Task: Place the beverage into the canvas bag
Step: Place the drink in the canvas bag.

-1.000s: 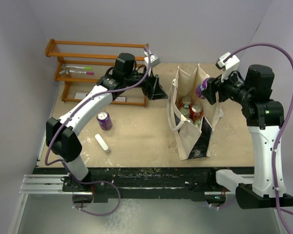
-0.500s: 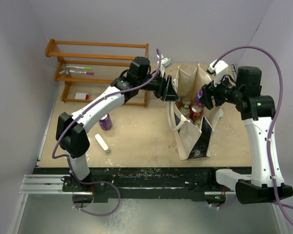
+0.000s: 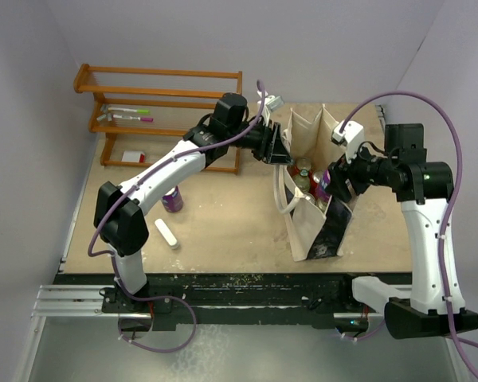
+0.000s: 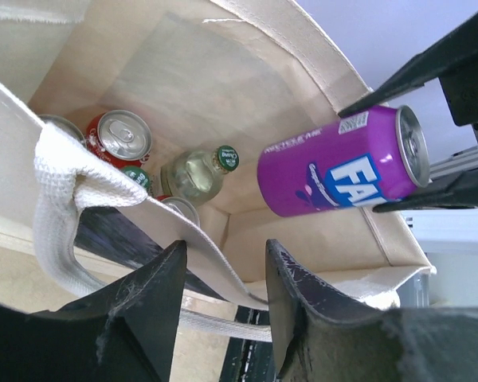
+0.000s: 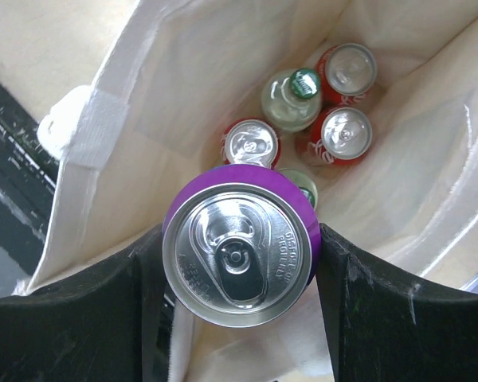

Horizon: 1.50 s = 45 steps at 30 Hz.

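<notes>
The canvas bag [image 3: 311, 231] stands open on the table, cream with a dark print on its side. My right gripper [image 3: 331, 180] is shut on the beverage, a purple can [image 5: 240, 243], and holds it in the bag's mouth above the drinks inside. In the left wrist view the purple can [image 4: 334, 171] lies sideways between the right fingers. My left gripper [image 4: 225, 270] is at the bag's left rim. Its jaws stand apart on either side of a white handle strap [image 4: 64, 171], with a gap still showing.
Inside the bag stand red cans [image 5: 346, 134] and a green-capped bottle [image 5: 291, 99]. A second purple can [image 3: 172, 199] and a white stick [image 3: 166, 233] lie on the table to the left. A wooden rack [image 3: 159, 103] with markers stands at the back left.
My left arm swung right to the bag's rim and its jaws narrowed around the handle strap. My right gripper carried the purple can down and toward the front of the table, into the bag's mouth.
</notes>
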Available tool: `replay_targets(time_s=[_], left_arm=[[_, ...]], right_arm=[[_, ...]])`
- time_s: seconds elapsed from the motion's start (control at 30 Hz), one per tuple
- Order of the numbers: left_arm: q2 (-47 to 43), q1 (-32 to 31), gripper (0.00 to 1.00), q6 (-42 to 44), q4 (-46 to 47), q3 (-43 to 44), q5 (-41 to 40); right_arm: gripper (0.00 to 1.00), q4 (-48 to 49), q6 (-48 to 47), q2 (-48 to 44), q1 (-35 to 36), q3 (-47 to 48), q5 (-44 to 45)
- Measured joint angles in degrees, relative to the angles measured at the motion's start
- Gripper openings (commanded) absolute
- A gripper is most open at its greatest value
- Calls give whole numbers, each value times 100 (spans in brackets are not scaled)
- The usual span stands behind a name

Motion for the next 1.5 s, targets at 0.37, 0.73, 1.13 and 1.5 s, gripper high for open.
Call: replay_targets(time_s=[0.37,0.73,1.13,1.5], left_arm=[[140,-17,32,382,-129,367,-50],[142,-28,14,525,-157,378,-44],[142,-28,0,577,-225,378,-28],[142,-28,0,579,-232,378,-24]], right_arm=[[0,-732,-619,-293,0,-90,-308],[0,-420,-190,4,0,-35,-13],[0,496,654,310,0,197,297],[0,634,400,813,55,116,667]])
